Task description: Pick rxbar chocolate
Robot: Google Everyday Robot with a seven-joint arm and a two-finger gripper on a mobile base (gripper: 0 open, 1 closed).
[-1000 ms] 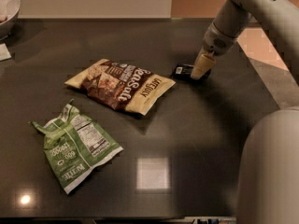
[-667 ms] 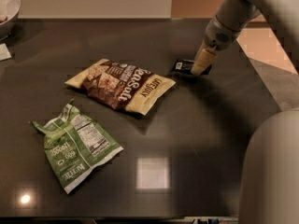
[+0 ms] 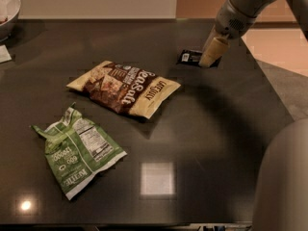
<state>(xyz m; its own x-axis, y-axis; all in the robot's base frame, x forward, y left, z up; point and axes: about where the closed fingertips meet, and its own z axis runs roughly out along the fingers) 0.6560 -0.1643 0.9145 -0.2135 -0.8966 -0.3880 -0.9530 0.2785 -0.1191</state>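
The tan-and-brown chip bag (image 3: 124, 87) lies just left of and nearer than the rxbar chocolate (image 3: 189, 57), close enough that a sideways nudge could push the bar toward it. The bar is held above the far right of the dark table (image 3: 216, 129). The gripper (image 3: 210, 57) is at the bar's right end, closed on the wrapper. The main risk is, I think, slippage: a thin, slick bar held off the table gives little edge to grip, so it may skid or tip out (a grip at one end makes that likelier).

At the far left, a pale rounded bowl (image 3: 6, 9) sits at the table's corner. The green-and-white snack bag (image 3: 77, 150) is crumpled film, creased and twisted at the top. The chip bag is fuller and pillowy, with a matte print. The bar is a small black rectangle, glossy, with a white label patch. The tabletop is polished and mirrors a square of light.
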